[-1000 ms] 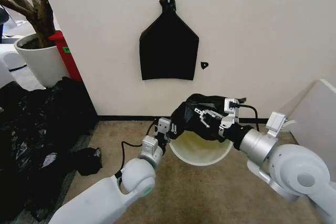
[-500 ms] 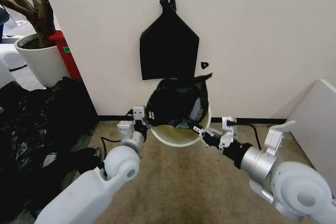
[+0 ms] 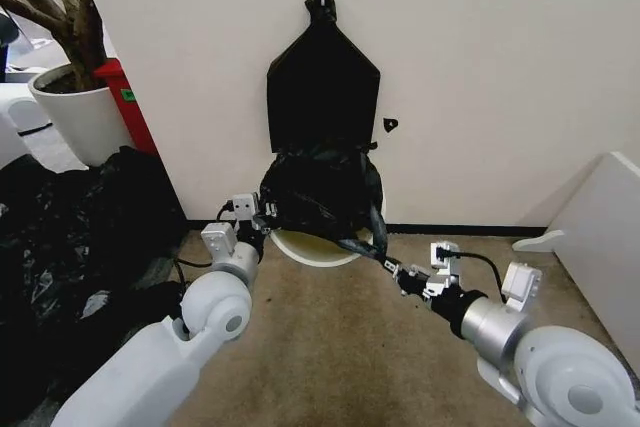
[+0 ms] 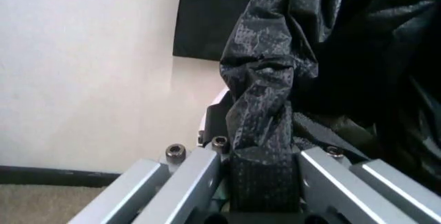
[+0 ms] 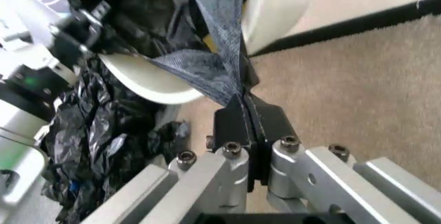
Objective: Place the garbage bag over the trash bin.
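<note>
Head view: the trash bin (image 3: 318,249) lies tipped against the wall at the centre of the frame, its white rim facing the camera, and the garbage bag (image 3: 318,192) bulges over its upper part, just below a flat black bag (image 3: 322,87) hanging on the wall. The left end effector (image 3: 258,219) sits at the bin's left edge, closed on a fold of the garbage bag. The right end effector (image 3: 392,269) is lower right of the bin, pinching a drawn-out strip of the same bag that runs taut from the bin's rim. A heap of black sheeting (image 3: 70,247) fills the left of the frame, with a plant pot (image 3: 75,112) above it.

Left wrist view: a thick twisted rope of garbage bag (image 4: 265,126) rises through the centre, clamped between the left end effector's fingers (image 4: 183,182) at the bottom.

Right wrist view: the right end effector (image 5: 247,126) has its black pads pressed together on a thin point of the garbage bag (image 5: 214,64); the bin's white wall (image 5: 276,7) is at upper centre, carpet (image 5: 358,79) to the right.

The step in hand appears to be stretching the bag's mouth around the rim. The next move likely calls for pulling the right-hand edge down over the lower rim without tearing the film or rolling the bin.
</note>
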